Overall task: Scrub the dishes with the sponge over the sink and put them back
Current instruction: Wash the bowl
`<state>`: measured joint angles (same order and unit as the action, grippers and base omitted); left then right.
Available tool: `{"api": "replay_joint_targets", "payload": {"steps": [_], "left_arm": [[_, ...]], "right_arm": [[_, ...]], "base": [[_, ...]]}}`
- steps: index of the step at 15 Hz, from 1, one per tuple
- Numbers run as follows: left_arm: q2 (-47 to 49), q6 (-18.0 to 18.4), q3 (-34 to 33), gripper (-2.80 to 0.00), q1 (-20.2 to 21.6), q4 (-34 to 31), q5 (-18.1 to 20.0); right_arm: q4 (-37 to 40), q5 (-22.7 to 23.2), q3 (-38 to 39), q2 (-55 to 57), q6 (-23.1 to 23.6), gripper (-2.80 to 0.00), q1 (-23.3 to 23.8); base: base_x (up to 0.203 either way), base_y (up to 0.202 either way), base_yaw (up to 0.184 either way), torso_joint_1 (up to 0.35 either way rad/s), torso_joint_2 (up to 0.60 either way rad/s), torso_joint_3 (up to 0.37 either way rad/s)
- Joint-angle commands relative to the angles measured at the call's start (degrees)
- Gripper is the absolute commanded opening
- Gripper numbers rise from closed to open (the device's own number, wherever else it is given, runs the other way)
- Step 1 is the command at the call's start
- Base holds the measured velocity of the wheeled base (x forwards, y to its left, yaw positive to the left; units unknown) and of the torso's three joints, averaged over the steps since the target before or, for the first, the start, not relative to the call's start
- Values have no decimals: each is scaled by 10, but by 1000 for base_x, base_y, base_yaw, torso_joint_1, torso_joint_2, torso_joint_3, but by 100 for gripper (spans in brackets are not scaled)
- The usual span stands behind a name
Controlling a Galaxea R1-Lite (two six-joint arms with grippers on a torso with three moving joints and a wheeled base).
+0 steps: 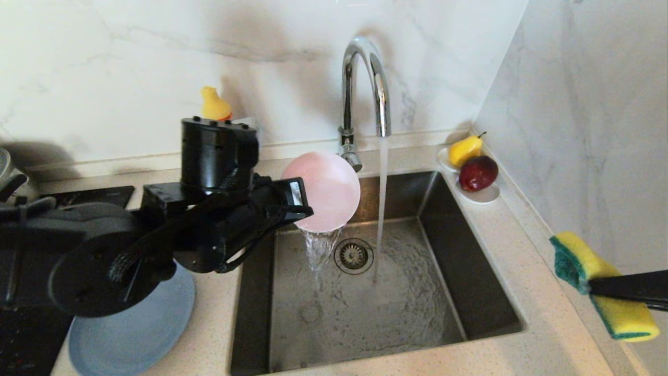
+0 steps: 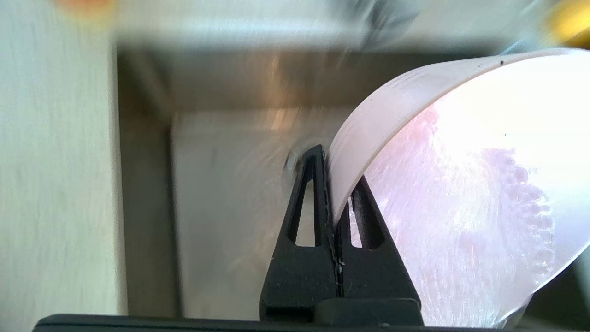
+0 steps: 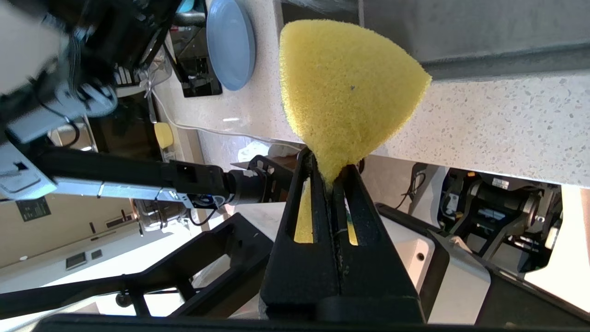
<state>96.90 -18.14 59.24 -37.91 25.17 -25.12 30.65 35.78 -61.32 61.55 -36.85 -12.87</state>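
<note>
**Head view: pink bowl draining over sink, sponge parked right**

Left gripper (image 1: 305, 209) is pinched tight on the rim of the pink bowl (image 1: 326, 190), held tipped on edge above the sink (image 1: 365, 292); water is pouring out of it next to the drain (image 1: 353, 255). Tap (image 1: 368, 89) is running just beside the bowl. Right gripper (image 3: 329, 184) is squeezed onto the waist of the sponge (image 1: 600, 284), well off to the right over the counter (image 1: 527, 271).

My read: this is the rinse/dump step.
- Keep the tilt until the stream stops.
- The rim grip is thin and wet, so avoid quick wrist rolls.
- Carry it low to the counter beside the blue plate (image 1: 130, 329).
</note>
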Motion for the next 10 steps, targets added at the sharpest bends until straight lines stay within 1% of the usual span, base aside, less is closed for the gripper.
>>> {"api": "replay_joint_targets", "payload": {"steps": [1, 3, 4, 5, 7, 8, 10], "left_arm": [[-43, 22, -68, -280, 0, 176, 16], [-68, 35, -96, -280, 0, 238, 48], [-74, 54, -111, -280, 0, 265, 62], [-78, 75, -123, -280, 0, 294, 68], [-79, 105, -137, -280, 0, 362, 75], [-79, 116, -145, -280, 1, 393, 90], [-79, 121, -161, -280, 7, 457, 115]], "right_arm": [[-8, 3, 16, 5, -2, -280, 0], [-9, 5, 18, 11, -1, -280, -2], [-9, 10, 17, 14, -2, -280, -2], [-10, 14, 17, 16, -2, -280, -2], [-14, 16, 17, 23, -2, -280, -3], [-14, 16, 16, 25, -2, -280, -3], [-14, 16, 17, 28, -2, -280, -4]], "base": [[0, 0, 0, 0, 0, 0], [0, 0, 0, 0, 0, 0], [0, 0, 0, 0, 0, 0], [0, 0, 0, 0, 0, 0], [0, 0, 0, 0, 0, 0], [0, 0, 0, 0, 0, 0], [0, 0, 0, 0, 0, 0]]}}
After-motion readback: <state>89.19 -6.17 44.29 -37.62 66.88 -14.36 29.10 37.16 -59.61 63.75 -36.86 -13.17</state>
